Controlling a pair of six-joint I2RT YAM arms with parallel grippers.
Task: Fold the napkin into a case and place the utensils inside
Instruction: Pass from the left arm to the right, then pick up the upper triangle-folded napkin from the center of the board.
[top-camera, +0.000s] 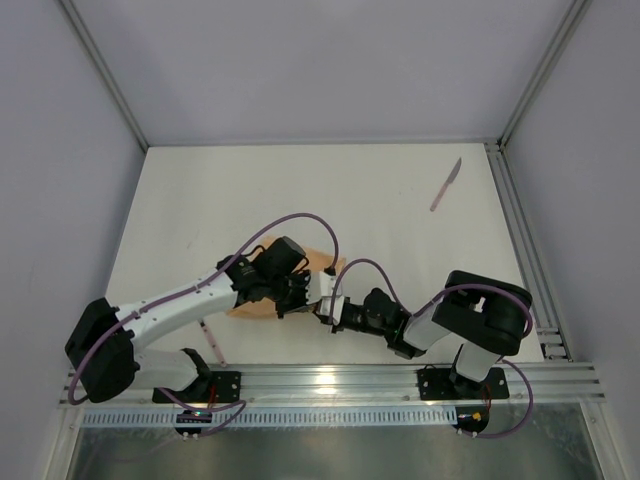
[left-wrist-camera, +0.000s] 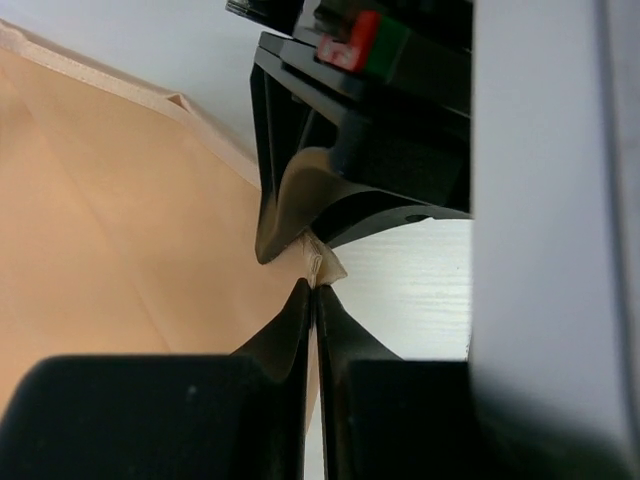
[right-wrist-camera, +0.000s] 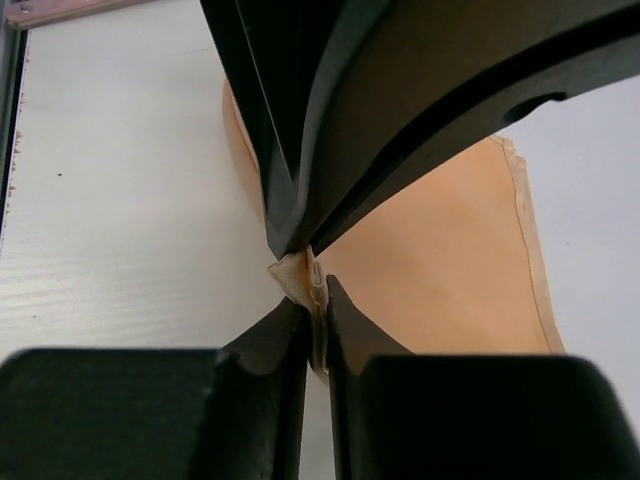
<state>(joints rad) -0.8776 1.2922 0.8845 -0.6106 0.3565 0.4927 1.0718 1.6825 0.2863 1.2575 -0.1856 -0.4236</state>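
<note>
Napkin (top-camera: 243, 308) is held by both grippers over the tabletop (top-camera: 300, 190), close to the front edge, around the middle. Knife (top-camera: 446, 185) is on the tabletop, well apart, way back on the right.

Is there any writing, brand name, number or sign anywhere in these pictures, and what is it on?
None: no word, number or sign can be read in any view.
The napkin, the knife and the table are plain.
The small red tab seen from the left wrist shows no lettering.
</note>
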